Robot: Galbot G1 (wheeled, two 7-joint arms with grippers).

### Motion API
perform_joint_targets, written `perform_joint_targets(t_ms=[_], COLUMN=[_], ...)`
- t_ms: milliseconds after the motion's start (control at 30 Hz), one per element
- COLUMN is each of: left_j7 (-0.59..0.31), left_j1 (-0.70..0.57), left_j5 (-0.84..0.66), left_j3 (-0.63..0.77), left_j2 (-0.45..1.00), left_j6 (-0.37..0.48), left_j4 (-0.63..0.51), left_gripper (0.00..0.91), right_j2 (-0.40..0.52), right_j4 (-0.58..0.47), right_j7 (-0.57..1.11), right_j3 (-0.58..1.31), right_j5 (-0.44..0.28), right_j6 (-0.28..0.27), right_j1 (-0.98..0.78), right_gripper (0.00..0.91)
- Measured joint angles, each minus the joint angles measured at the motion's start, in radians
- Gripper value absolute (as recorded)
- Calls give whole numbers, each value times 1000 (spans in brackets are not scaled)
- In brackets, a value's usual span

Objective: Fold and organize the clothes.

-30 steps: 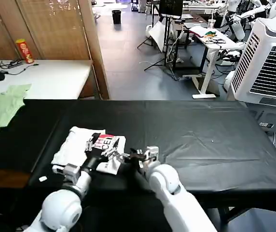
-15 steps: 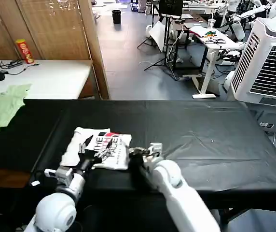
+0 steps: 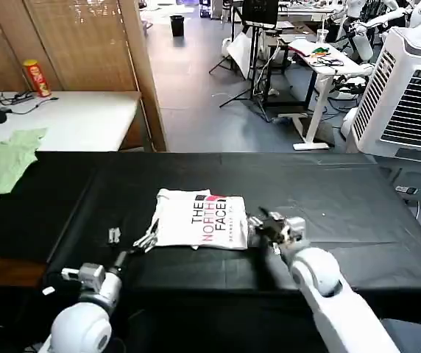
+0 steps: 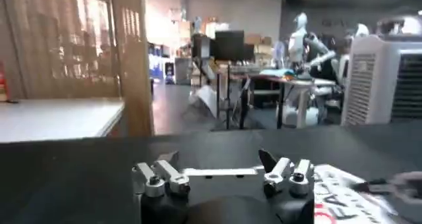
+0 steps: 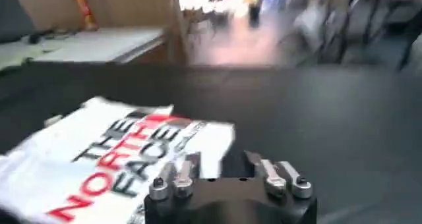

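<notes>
**Head View First: Folded T-Shirt on Black Table, Both Tools Released**

Head view: the white T-shirt (image 3: 199, 220) lies folded into a compact rectangle on the black table (image 3: 343, 191), near the front edge and slightly left of centre; the black and red "THE NORTH FACE" lettering faces up; the left tool (image 3: 131, 245) hovers above the table at the shirt's left edge, fingers spread, grasping nothing; the right tool (image 3: 263, 223) sits just beside the shirt's right edge, fingers apart, empty; a pale green garment (image 3: 1, 165) lies at the table's far left end; a white side table (image 3: 71, 118) behind carries a red-and-yellow canister (image 3: 37, 77); a white air cooler (image 3: 409, 95) stands at the right.

Left wrist view: the left tool (image 4: 224, 174) is released, fingertips well apart over the black table (image 4: 66, 172); the T-shirt (image 4: 343, 199) lies off to one side of the fingers.

Right wrist view: the right tool (image 5: 224, 169) is released; the T-shirt (image 5: 99, 159) lies flat just ahead of one finger (image 5: 188, 169), lettering legible; whether they touch cannot be told.
</notes>
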Motion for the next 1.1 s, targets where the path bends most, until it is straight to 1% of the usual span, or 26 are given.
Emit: perform_joint_targets(t_ms=[33, 133, 233, 333, 467, 600, 733, 933, 1100], left_j7=[-18, -26, -29, -35, -54, -74, -96, -96, -93], left_j1=[7, 27, 59, 92, 136, 184, 235, 319, 350], left_j5=[11, 11, 12, 11, 4, -30, -54, -58, -71], left_j3=[4, 0, -13, -25, -38, -54, -78, -120, -145], left_j2=[1, 9, 20, 24, 25, 28, 35, 40, 39], left_j6=[-2, -22, -39, -50, -63, -57, -21, 20, 43], left_j4=[-3, -14, -27, -36, -54, -72, -100, -140, -157], left_gripper=[878, 878, 878, 878, 878, 878, 878, 878, 878], right_j2=[-5, -18, -23, -20, -7, 11, 30, 63, 68], right_j4=[22, 85, 141, 192, 262, 332, 399, 486, 508], right_j7=[17, 37, 39, 49, 73, 100, 139, 192, 194], right_j3=[7, 30, 60, 98, 156, 209, 257, 281, 288], right_j5=[-28, -97, -158, -202, -227, -225, -184, -152, -151], right_j6=[38, 158, 255, 318, 362, 370, 332, 267, 264], right_j1=[-27, -119, -221, -337, -487, -610, -716, -846, -888], right_gripper=[878, 878, 878, 878, 878, 878, 878, 878, 878])
